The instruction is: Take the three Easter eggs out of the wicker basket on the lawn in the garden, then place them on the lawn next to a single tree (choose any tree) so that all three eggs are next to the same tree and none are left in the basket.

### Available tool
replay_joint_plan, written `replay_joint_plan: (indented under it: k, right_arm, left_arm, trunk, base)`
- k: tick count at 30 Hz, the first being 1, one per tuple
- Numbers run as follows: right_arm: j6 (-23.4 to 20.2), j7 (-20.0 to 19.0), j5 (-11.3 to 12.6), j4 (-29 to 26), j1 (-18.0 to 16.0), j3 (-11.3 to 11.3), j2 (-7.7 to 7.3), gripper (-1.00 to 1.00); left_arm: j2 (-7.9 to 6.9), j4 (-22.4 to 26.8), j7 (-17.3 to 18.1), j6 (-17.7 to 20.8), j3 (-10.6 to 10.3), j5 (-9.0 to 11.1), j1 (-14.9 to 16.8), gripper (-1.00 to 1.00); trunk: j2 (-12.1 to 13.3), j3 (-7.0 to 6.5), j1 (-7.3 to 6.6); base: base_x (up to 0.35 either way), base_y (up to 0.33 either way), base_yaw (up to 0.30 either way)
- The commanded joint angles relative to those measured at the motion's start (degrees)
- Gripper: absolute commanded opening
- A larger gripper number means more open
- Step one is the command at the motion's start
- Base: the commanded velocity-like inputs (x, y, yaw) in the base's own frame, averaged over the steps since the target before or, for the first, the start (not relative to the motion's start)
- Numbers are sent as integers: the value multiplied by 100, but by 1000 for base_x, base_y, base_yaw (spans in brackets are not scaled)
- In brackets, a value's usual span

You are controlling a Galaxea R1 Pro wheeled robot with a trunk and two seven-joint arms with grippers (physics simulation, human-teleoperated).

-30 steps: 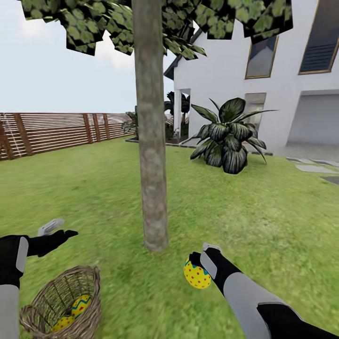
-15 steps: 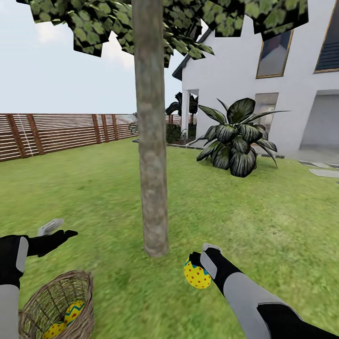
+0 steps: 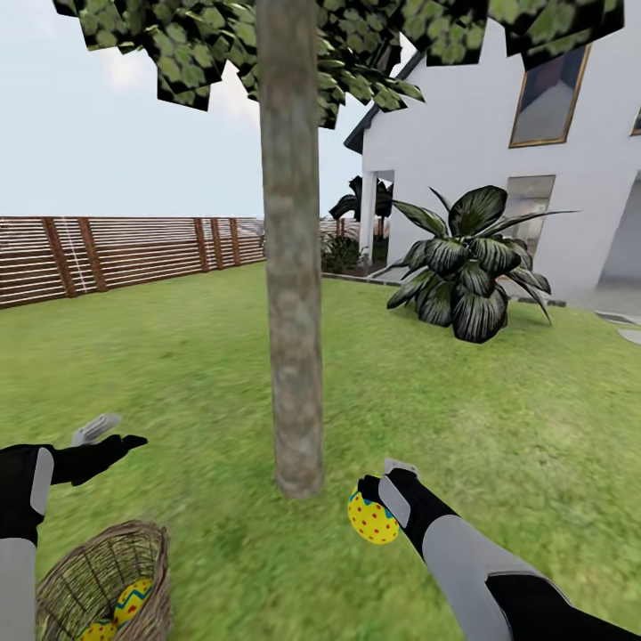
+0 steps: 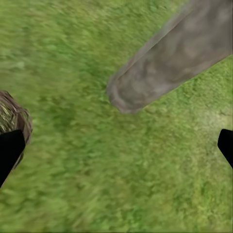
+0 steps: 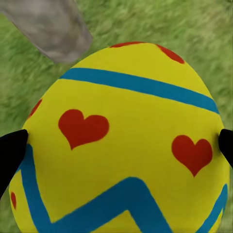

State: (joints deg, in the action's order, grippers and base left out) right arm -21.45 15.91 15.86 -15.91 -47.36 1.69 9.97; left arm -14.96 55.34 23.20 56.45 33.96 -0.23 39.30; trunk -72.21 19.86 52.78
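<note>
My right gripper [image 3: 369, 499] is shut on a yellow Easter egg [image 3: 372, 521] with red dots, held above the lawn [image 3: 499, 427] just right of the tree trunk [image 3: 292, 312]. Up close in the right wrist view the egg [image 5: 121, 141] shows red hearts and blue bands, with the trunk base [image 5: 48, 26] beyond it. The wicker basket [image 3: 85, 579] sits at the lower left with two more eggs [image 3: 125, 605] inside. My left gripper [image 3: 111, 434] hovers open above and behind the basket. Grass, the trunk [image 4: 170, 63] and the basket rim [image 4: 12, 114] appear in the left wrist view.
A wooden slat fence [image 3: 133, 254] runs along the back left. A white house [image 3: 516, 160] stands at the right with a large dark-leaved plant [image 3: 467, 263] before it. Open grass spreads around the trunk on all sides.
The whole view has swung left: tree, plant and house slid right and the basket dropped toward the lower-left corner. Both arms keep their pose and the egg stays gripped.
</note>
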Motion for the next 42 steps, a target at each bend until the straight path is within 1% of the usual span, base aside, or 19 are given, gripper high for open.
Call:
replay_joint_plan:
  k: [1,8,20,31,37,42]
  right_arm:
    - [-26,26,23,-12,-1,16,3,-100]
    - [-18,26,22,-11,-1,16,3,-100]
    - [-17,26,22,-10,-1,16,3,-100]
    - [-17,26,22,-10,3,16,3,-100]
    - [-17,26,7,-12,3,16,3,-100]
    - [-17,26,5,-9,7,16,3,-100]
  left_arm:
    - [2,3,18,32,13,-4,7,100]
    - [2,3,18,32,13,-4,8,100]
    - [2,3,18,32,12,-4,7,100]
    - [2,3,18,32,6,-4,8,100]
    - [2,3,18,32,10,-4,7,100]
    - [2,3,20,32,13,-4,7,100]
  trunk:
    - [-4,7,2]
    - [-4,5,2]
    - [-4,-42,2]
    - [-4,-46,2]
    - [-4,-73,2]
    - [-4,-77,2]
  base:
    - [201,-140,7]
    - [201,-148,23]
    - [201,-189,240]
    - [201,-229,23]
    - [200,-236,199]
    - [161,-181,52]
